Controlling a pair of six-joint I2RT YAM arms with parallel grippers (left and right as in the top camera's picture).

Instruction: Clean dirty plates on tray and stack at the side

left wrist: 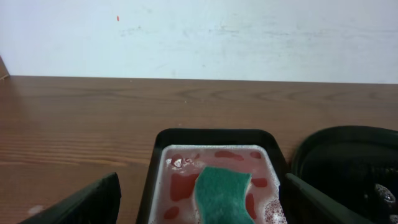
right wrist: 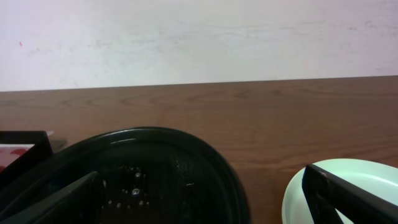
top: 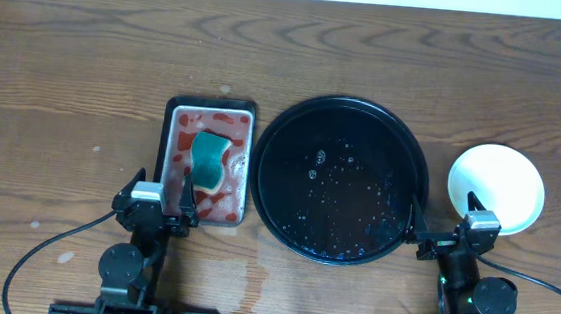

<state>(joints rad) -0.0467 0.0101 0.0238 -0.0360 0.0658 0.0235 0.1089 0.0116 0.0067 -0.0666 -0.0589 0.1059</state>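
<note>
The tray [top: 293, 183] and plate [top: 496, 187] are both round and lie flat, rims upward.

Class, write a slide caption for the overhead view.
Wet black tray between a sponge tray and a pale plate; left gripper and right gripper open nearby.

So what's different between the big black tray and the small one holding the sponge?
The big black tray is round; the small tray is rectangular. The big black tray holds only scattered drops, while the small tray holds reddish liquid and a green sponge. The big black tray is clearly wider than the small tray. Both have dark raised rims.
</note>
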